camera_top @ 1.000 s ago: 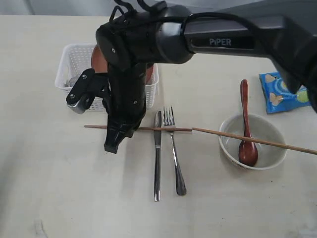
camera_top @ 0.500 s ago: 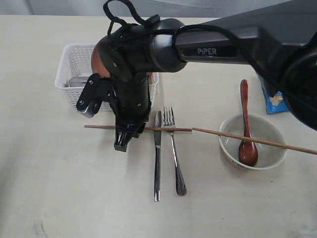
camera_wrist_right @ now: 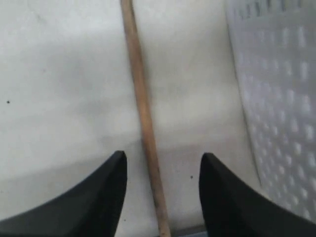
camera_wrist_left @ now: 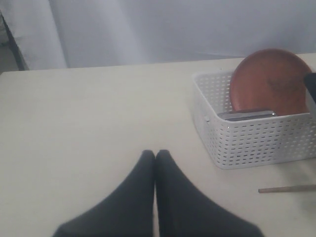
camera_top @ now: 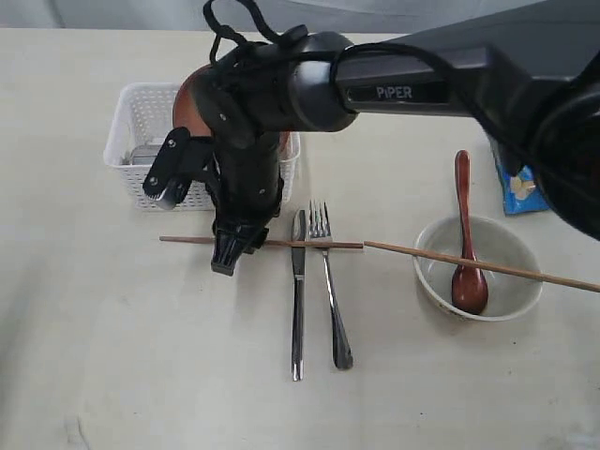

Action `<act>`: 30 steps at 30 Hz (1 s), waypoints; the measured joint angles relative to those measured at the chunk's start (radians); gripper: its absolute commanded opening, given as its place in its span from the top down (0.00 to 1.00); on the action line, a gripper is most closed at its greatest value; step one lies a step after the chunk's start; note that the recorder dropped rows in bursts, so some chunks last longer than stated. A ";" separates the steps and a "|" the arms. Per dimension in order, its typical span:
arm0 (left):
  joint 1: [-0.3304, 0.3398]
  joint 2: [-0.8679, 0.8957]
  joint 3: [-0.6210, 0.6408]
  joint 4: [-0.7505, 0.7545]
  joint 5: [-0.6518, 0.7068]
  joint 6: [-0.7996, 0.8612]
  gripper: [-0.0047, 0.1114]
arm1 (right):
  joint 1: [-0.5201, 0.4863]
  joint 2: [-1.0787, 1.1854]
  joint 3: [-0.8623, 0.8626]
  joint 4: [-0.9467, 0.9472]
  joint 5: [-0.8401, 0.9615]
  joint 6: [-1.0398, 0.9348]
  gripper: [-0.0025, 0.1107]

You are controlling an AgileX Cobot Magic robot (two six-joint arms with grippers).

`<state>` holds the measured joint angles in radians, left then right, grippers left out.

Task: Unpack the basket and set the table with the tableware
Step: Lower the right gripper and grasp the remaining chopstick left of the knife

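Note:
My right gripper (camera_top: 226,261) reaches across to the left side of the table (camera_top: 103,337) and hangs open just in front of the white basket (camera_top: 127,122). A wooden chopstick (camera_wrist_right: 140,103) lies on the table between its two fingers (camera_wrist_right: 106,192), untouched. The brown plate (camera_wrist_left: 271,81) leans inside the basket (camera_wrist_left: 256,138), with the steel cup (camera_wrist_left: 247,115) beside it. Knife (camera_top: 297,300) and fork (camera_top: 330,291) lie side by side under that chopstick (camera_top: 319,245). A second chopstick (camera_top: 487,267) rests across the cream bowl (camera_top: 520,291), which holds the dark spoon (camera_top: 465,244). My left gripper (camera_wrist_left: 155,154) is shut and holds nothing, hovering over bare table.
The blue chip bag (camera_top: 517,183) lies at the right, partly behind the arm. The right arm's dark body (camera_top: 281,84) hides much of the basket in the exterior view. The basket wall (camera_wrist_right: 276,98) stands close beside the right gripper.
The right gripper has moved from in front of the chopstick back towards the basket, and now straddles the chopstick. Nothing on the table has shifted.

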<state>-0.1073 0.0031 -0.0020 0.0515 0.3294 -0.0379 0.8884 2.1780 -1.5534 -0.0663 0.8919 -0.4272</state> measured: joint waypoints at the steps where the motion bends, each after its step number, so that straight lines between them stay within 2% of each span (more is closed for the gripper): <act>1: 0.000 0.000 0.000 0.000 0.000 0.000 0.96 | -0.009 0.002 -0.003 0.005 -0.004 0.000 0.58; 14: 0.000 0.000 0.000 0.000 0.000 0.000 0.96 | -0.104 0.024 -0.106 0.094 0.019 -0.012 0.58; 20: 0.000 0.000 0.000 0.000 0.000 0.000 0.96 | -0.100 0.024 -0.125 0.253 0.141 -0.171 0.58; 25: 0.000 0.000 0.000 0.000 0.000 0.000 0.96 | -0.070 0.026 -0.125 0.270 0.254 -0.192 0.58; 30: 0.000 0.000 0.000 0.000 0.000 0.000 0.96 | -0.045 -0.020 -0.065 0.279 0.230 -0.196 0.58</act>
<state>-0.1073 0.0031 -0.0020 0.0515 0.3294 -0.0379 0.8439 2.1581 -1.6182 0.2129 1.1220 -0.6230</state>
